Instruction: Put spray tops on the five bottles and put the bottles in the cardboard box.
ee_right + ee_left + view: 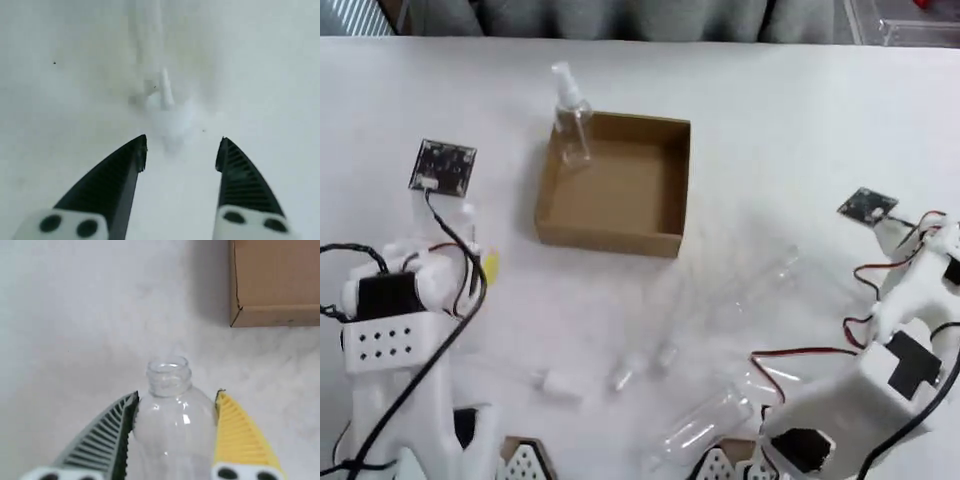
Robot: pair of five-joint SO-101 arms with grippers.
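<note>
**Pinch the head, spare the tube**

My left gripper [177, 395] is clamped on the open bottle [172, 430]. Its grey and yellow fingers press against the bottle's shoulders, and the bare neck pokes out past their tips. In the high view that arm sits toward the table's left edge. The cardboard box [610, 238] is beyond it, mid-table toward the far edge. One capped bottle [570, 120] already stands in the box's far left corner.

My right gripper [182, 141] is spread wide and hangs over a spray top [169, 120] lying on the bare table [60, 100], touching nothing. The white head lies just past my fingertips, roughly centred between them, and its thin dip tube trails away from me.

I judge the step to be taking this top, then seating it on the bottle my left holds. I should come down so the fingers bracket the head itself, not the tube, which would bend or slip. The piece looks small and light, so I'd close slowly and evenly, because a one-sided touch could flick it away. Gripping the head leaves the tube free to thread into the neck.

On the left I want just enough squeeze to stop the bottle turning, since thin clear plastic dents. The neck is clear of my fingers, which gives the collar room. A spare bottle [708, 418] lies by the table's near edge.
</note>
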